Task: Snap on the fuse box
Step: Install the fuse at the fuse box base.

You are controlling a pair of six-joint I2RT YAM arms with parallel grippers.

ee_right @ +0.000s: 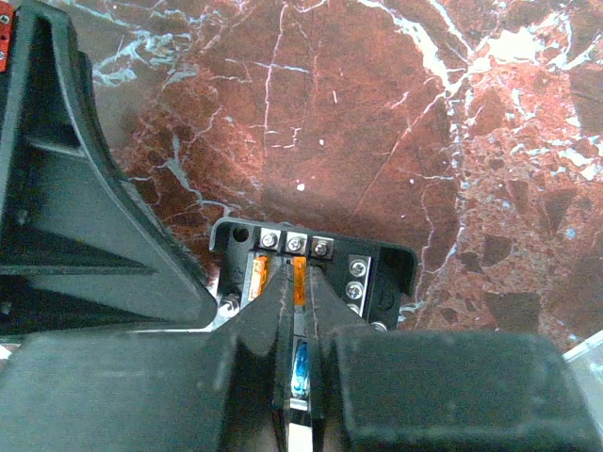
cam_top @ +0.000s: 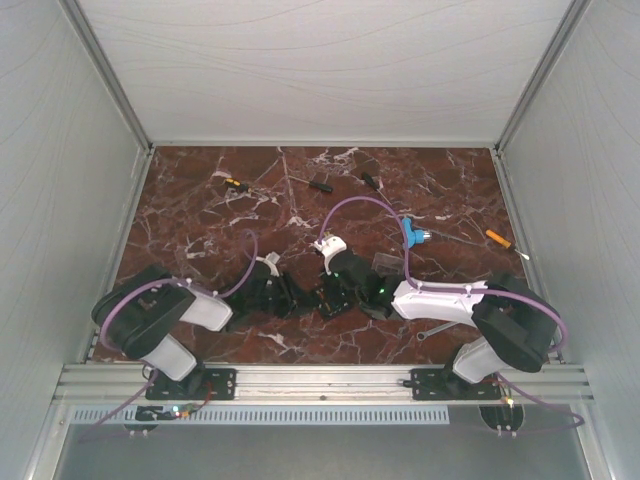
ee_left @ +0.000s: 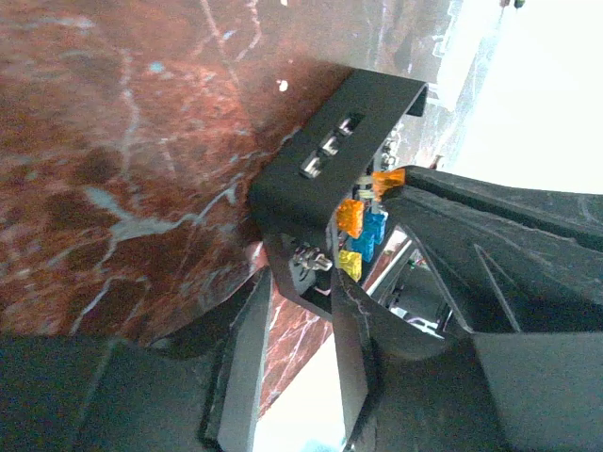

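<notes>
The fuse box is a small black open box with orange, blue and yellow fuses inside and no lid on it. In the top view it sits low in the middle between both grippers. My left gripper has the box's lower corner between its fingertips. My right gripper is closed narrowly down into the box, with an orange fuse and a blue fuse in the slit between its fingers. A clear greyish square, seemingly the lid, lies on the table just right of the right gripper.
A blue plastic piece lies behind the right arm. Screwdrivers lie at the back, and an orange-handled one lies at the right. A metal wrench lies near the right arm. White walls enclose the marble table.
</notes>
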